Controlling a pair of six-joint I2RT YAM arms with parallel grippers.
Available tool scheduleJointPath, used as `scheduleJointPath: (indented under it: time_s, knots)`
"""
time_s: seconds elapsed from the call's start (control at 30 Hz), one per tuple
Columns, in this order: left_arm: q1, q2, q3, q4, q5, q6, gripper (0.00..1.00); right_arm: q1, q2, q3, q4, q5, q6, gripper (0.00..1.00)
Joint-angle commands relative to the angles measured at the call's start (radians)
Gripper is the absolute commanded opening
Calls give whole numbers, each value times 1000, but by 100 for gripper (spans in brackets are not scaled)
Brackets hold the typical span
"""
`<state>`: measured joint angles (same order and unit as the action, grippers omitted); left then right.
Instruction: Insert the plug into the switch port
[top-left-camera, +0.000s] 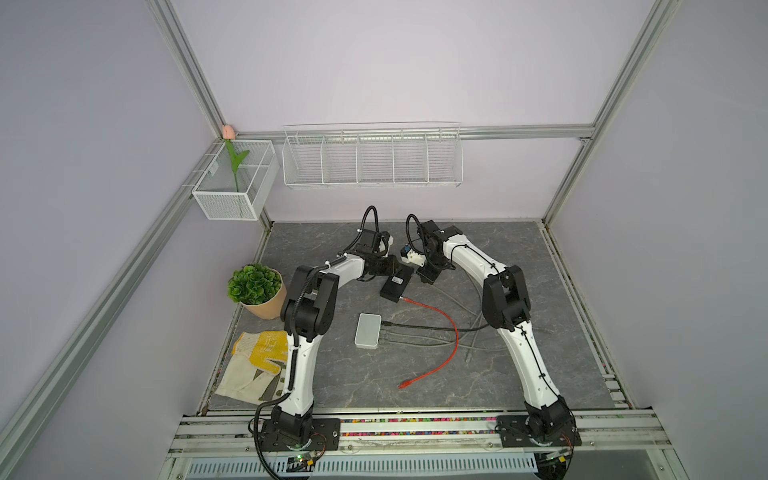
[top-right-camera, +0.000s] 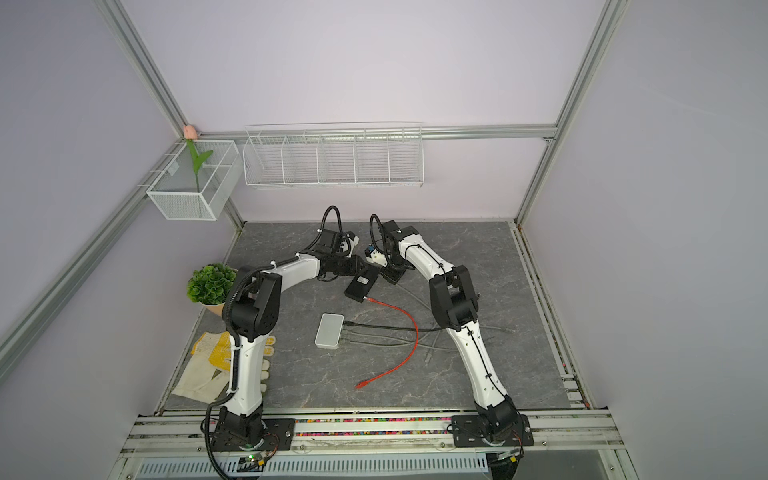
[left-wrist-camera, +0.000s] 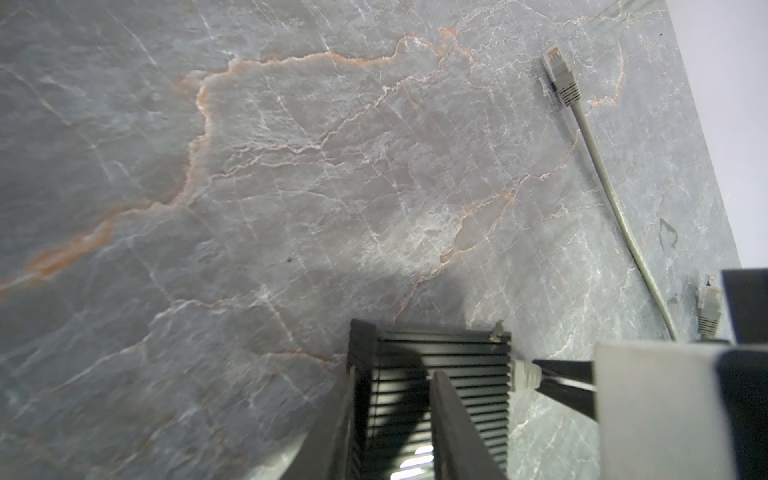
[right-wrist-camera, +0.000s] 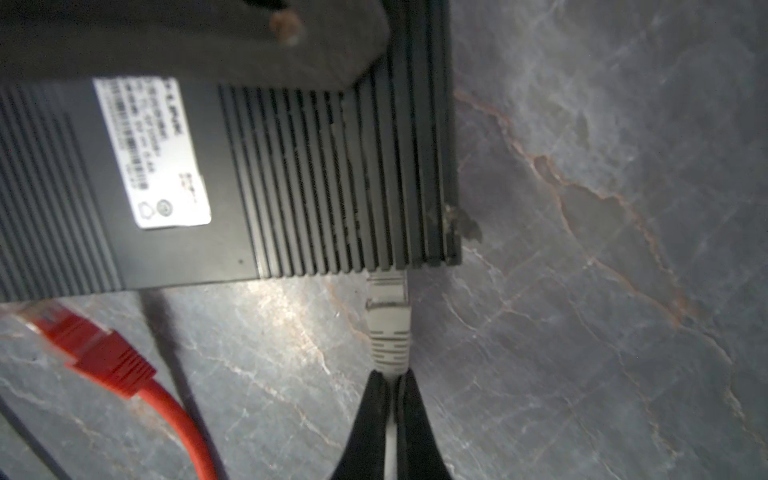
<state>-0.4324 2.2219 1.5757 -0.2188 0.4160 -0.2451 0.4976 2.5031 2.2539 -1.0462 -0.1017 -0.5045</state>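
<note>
The black ribbed switch (right-wrist-camera: 291, 178) lies on the grey marble table, seen in both top views (top-left-camera: 397, 284) (top-right-camera: 361, 282). My left gripper (left-wrist-camera: 390, 399) is shut on its far end, one finger (left-wrist-camera: 453, 424) over the ribbed face and one along the side. The grey plug (right-wrist-camera: 388, 324) has its front end in a port on the switch's edge, near the corner. My right gripper (right-wrist-camera: 390, 376) is shut on the grey cable just behind the plug's boot. The left wrist view shows the same plug (left-wrist-camera: 524, 375) at the switch's side.
A red plug (right-wrist-camera: 91, 345) on a red cable (top-left-camera: 440, 332) lies loose beside the switch. A white switch (top-left-camera: 368, 330) with several cables lies nearer the front. Loose grey plugs (left-wrist-camera: 561, 79) lie on the table. A potted plant (top-left-camera: 255, 286) and gloves (top-left-camera: 257, 361) are at the left.
</note>
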Motion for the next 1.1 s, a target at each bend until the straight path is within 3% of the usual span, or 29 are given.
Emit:
scheduleJointPath:
  time_s: [0.0,0.67,0.8,1.07]
  knots:
    - [-77,49,9,-102,177,42,30,32,-64,7,294,-166,6,7]
    - [-105,67,43,-146,265,132,30,31,-25,45,333,-222,-29,7]
    - [-100,61,51,-161,217,128,30,32,-6,64,310,-186,-27,7]
    - [29,-12,12,-93,95,6,32,15,-74,-43,279,-60,0,32]
